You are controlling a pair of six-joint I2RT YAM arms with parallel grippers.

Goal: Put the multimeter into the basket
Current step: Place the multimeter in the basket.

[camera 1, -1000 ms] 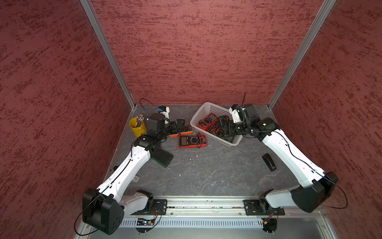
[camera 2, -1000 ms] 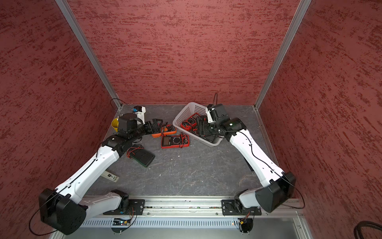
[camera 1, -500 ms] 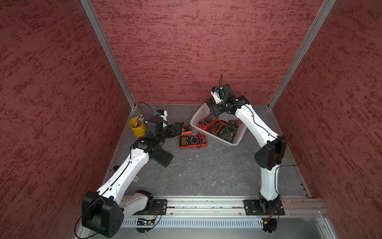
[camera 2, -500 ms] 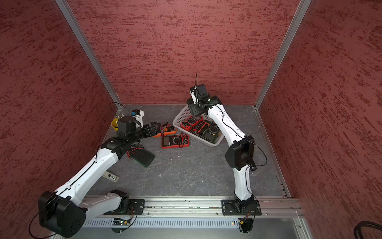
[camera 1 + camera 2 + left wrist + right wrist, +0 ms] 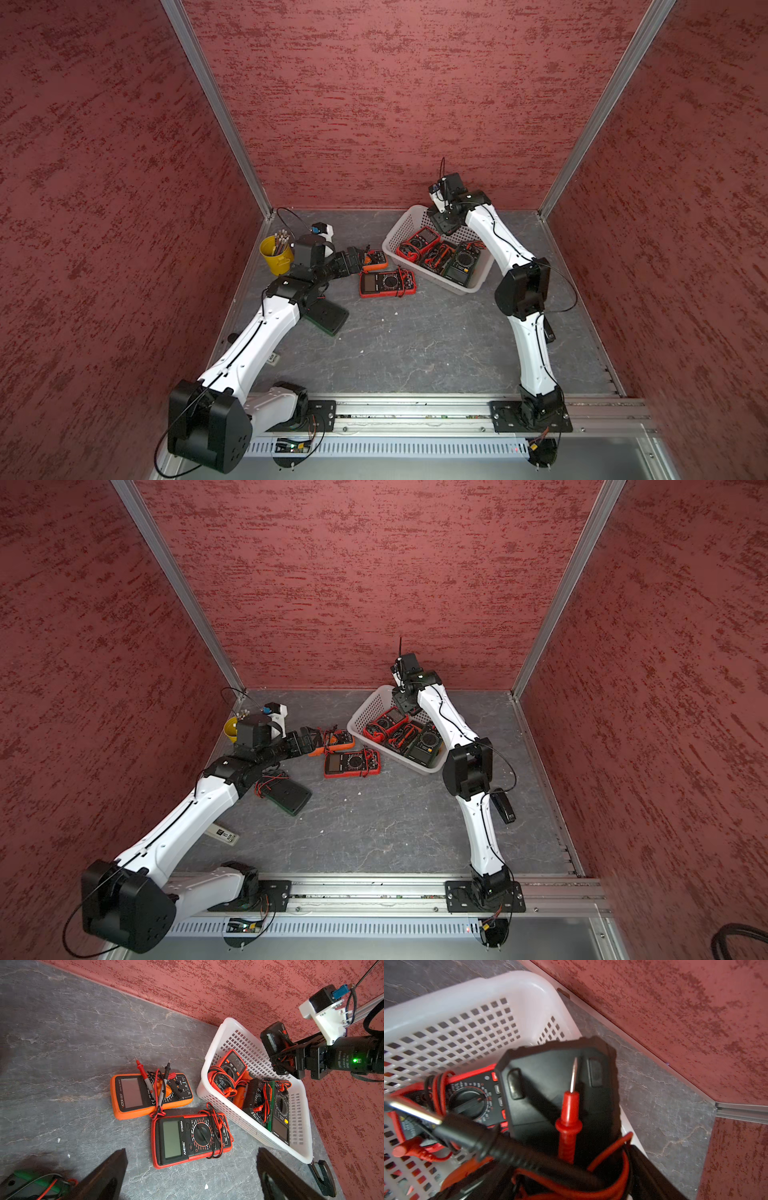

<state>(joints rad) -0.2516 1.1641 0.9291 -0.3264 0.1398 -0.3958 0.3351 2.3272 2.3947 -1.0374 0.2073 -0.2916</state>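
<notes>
The right gripper (image 5: 444, 218) is clamped on a black multimeter (image 5: 272, 1041) wound with red and black test leads (image 5: 569, 1118). In both top views the unit is held right of centre, over the far corner of the white basket (image 5: 417, 271). In the left wrist view its long axis runs diagonally, with the display end toward the upper left. The left gripper (image 5: 356, 258) stands spread wide, high above the table, well away from the orange multimeter (image 5: 375, 259).
</notes>
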